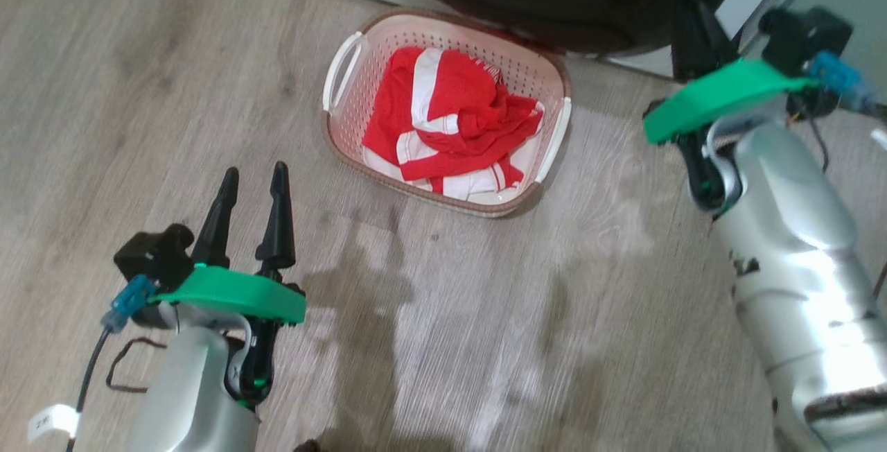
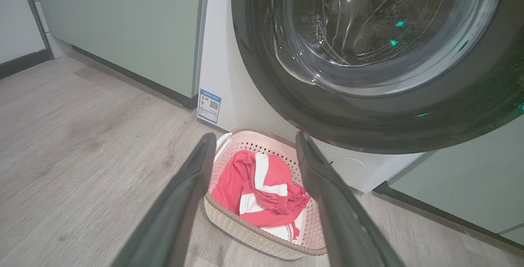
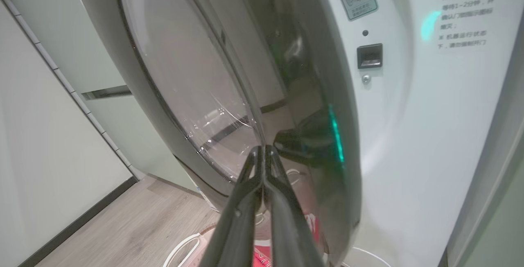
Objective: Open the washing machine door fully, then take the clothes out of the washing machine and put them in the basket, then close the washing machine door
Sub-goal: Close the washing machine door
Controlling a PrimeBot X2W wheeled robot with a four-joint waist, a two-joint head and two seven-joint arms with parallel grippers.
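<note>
Head view, nearest first: the left gripper (image 1: pixel 255 169) hangs low over the wood-look floor (image 1: pixel 485 334), its two dark fingers spread apart and holding nothing. Beyond it the basket (image 1: pixel 513 67) sits on the floor. The clothes (image 1: pixel 450 119), red with white stripes, lie heaped inside it. Just behind the basket, the black rim of the washing machine door (image 1: pixel 554 1) overhangs its far edge.

In the right wrist view, the right gripper (image 3: pixel 262 149) has its fingers pressed together with nothing between them. The tips appear to touch the door's glossy rim, beside the clear glass bowl. The door stands at an angle to the white front of the washing machine (image 3: pixel 409 115). The latch socket (image 3: pixel 369 55) on that front is uncovered, so the door is not yet shut. Pale green cabinets (image 2: pixel 123 25) stand to the side of the machine in the left wrist view.

With the clothes in the basket, closing the door looks like the step in hand. The door is probably rigid and fairly heavy, swinging on its hinge. Its polished rim looks slippery, so fingertips may skid sideways. A flat push on the rim should serve better than a pinch, placed near the edge that meets the latch. The glass centre is best left alone.
</note>
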